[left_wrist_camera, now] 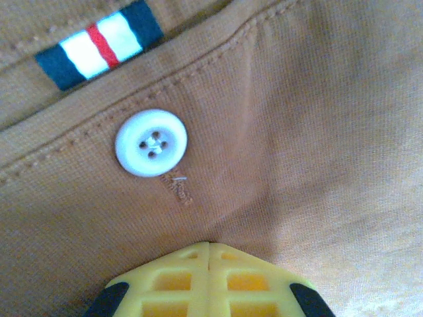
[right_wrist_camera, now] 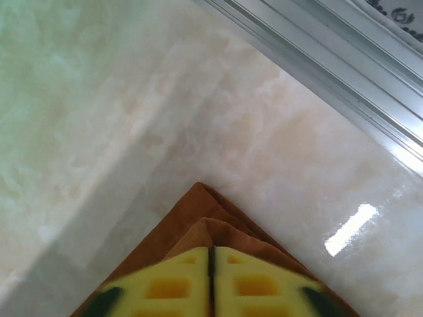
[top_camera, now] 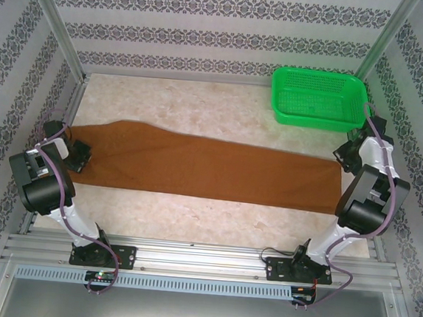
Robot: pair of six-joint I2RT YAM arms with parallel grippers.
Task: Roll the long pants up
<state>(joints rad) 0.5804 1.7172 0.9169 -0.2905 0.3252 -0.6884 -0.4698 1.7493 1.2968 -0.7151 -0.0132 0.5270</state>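
The long pants (top_camera: 211, 166) lie flat in a rust-brown band across the marble table, waist at the left, leg ends at the right. My left gripper (top_camera: 78, 154) sits at the waist end. In the left wrist view its yellow fingers (left_wrist_camera: 210, 246) are pressed together, with the cloth (left_wrist_camera: 317, 132) puckered at their tip below a white button (left_wrist_camera: 151, 142) and a striped label (left_wrist_camera: 99, 43). My right gripper (top_camera: 345, 159) is at the leg end. In the right wrist view its fingers (right_wrist_camera: 211, 251) are slightly open above the hem corner (right_wrist_camera: 198, 211), whose top layer is raised.
A green plastic basket (top_camera: 319, 99) stands at the back right of the table (top_camera: 200, 113). Aluminium frame rails (right_wrist_camera: 330, 59) run along the table's right edge, close to the hem corner. Patterned walls enclose the back and both sides.
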